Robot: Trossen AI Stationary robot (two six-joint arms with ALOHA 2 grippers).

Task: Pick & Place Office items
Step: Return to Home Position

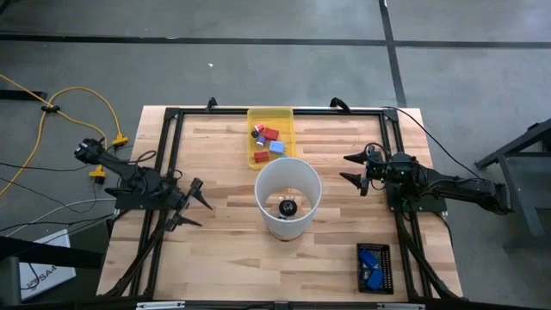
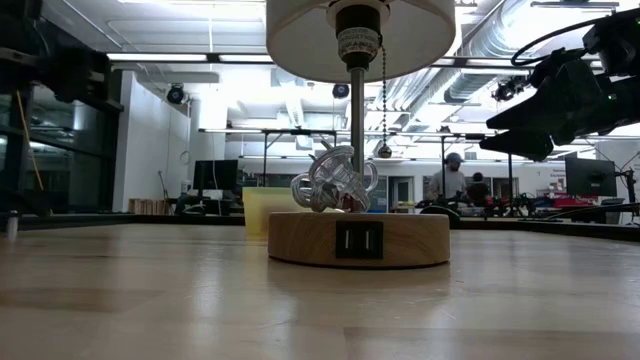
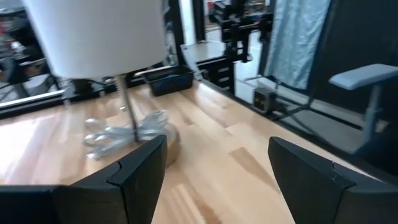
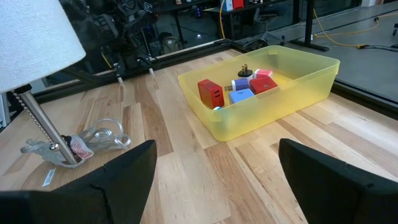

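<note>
Yellow and see-through, the bin (image 1: 271,112) sits at the bench (image 1: 215,258) edge that shows uppermost in your high view, midway between the two arms. All the small adapters you can see lie inside it. From above you can pick out a red one (image 1: 272,133), a light blue one (image 1: 276,147), a second red one (image 1: 261,158) and a purple one (image 1: 261,140), packed close together. The right wrist view looks over the bin's wall (image 4: 273,106) at the same cluster, with a red adapter (image 4: 211,94) standing upright beside a light blue one (image 4: 241,96).

Just beside the bin, toward the bench's middle, stands a lamp. Its white shade (image 1: 288,194) hides the round wooden base (image 2: 358,238), where a bundled clear power cord rests against the stem.

Your left gripper (image 1: 203,211) is on the left side of the bench, pointing at the lamp, with its fingers spread wide and holding nothing. Your right gripper (image 1: 344,168) is on the right side, level with the gap between bin and lamp, also spread and empty. In the low view it hangs well above the bench.

A black tray (image 1: 388,258) holding bright blue pieces (image 1: 372,263) lies near the corner on the right arm's side, well apart from the bin
</note>
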